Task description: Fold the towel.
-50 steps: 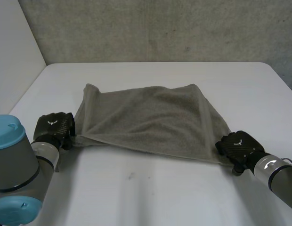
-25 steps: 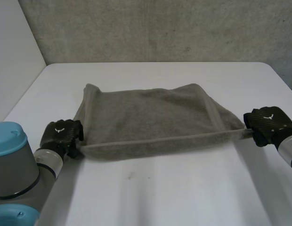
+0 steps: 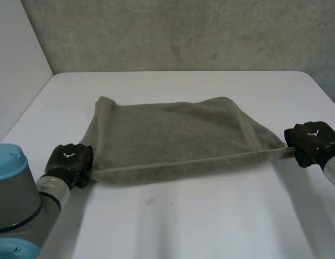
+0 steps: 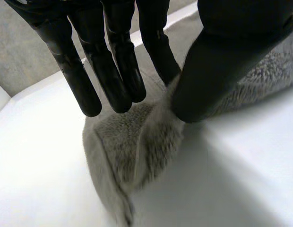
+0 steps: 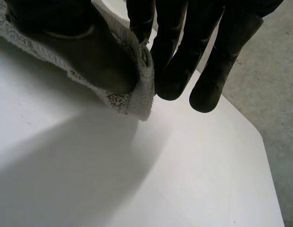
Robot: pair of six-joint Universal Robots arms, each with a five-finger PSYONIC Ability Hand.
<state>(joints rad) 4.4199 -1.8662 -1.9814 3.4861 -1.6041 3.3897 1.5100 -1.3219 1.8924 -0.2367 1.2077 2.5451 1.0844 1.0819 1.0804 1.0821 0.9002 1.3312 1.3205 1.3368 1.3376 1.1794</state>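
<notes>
- Your left hand [image 3: 67, 161] pinches the near left corner of the towel [image 3: 173, 135] between thumb and fingers.
- Your right hand [image 3: 310, 141] grips the near right corner the same way, thumb against fingers.
- Between them the near edge is pulled into a straight line, and the rest lies toward the far side.
- The fold looks barely begun to me: both corners are held, but the near edge is not yet carried over to the far edge.
- The table [image 3: 200, 221] is white and smooth, with a rough grey wall [image 3: 183, 32] behind it.

Lab-like test bay: bare white table [image 3: 210, 221], raw concrete wall [image 3: 183, 32].
</notes>
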